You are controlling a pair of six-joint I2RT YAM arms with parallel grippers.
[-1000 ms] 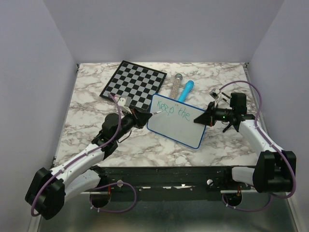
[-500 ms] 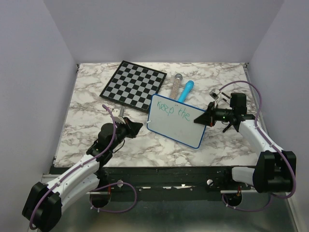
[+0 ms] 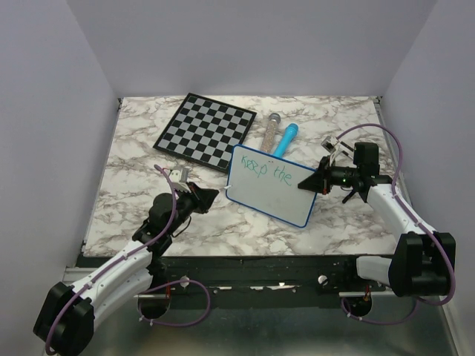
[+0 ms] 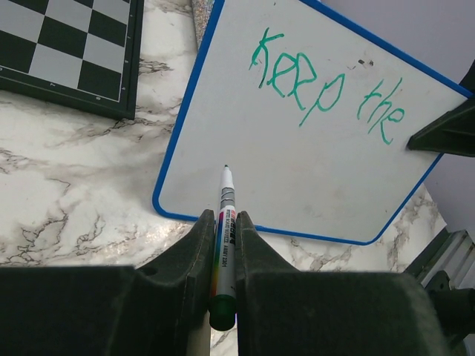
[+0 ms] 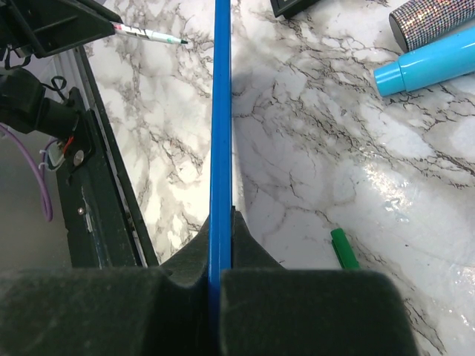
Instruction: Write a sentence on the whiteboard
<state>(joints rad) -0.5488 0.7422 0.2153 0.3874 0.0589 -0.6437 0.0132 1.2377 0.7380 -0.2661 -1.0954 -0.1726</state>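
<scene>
We've got the left gripper (image 4: pixel 223 221) clamped on a marker (image 4: pixel 227 194), tip just beside the whiteboard's (image 3: pixel 271 196) left edge, mid-table (image 3: pixel 133 148). Right gripper (image 3: pixel 306 180) is pinching the board's right rim. The green sentence (image 3: pixel 269 169) reads "Keep the".

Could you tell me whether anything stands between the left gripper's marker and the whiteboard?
Nothing visible does. The marker in the left gripper points at the blank part of the whiteboard, short of the green words.

Marble-patterned tabletop (image 3: pixel 133 159), white with grey veining, enclosed by plain pale lavender walls (image 3: pixel 245 44) at left, far and right. Dark metal rail (image 3: pixel 260 264) along the near edge.
</scene>
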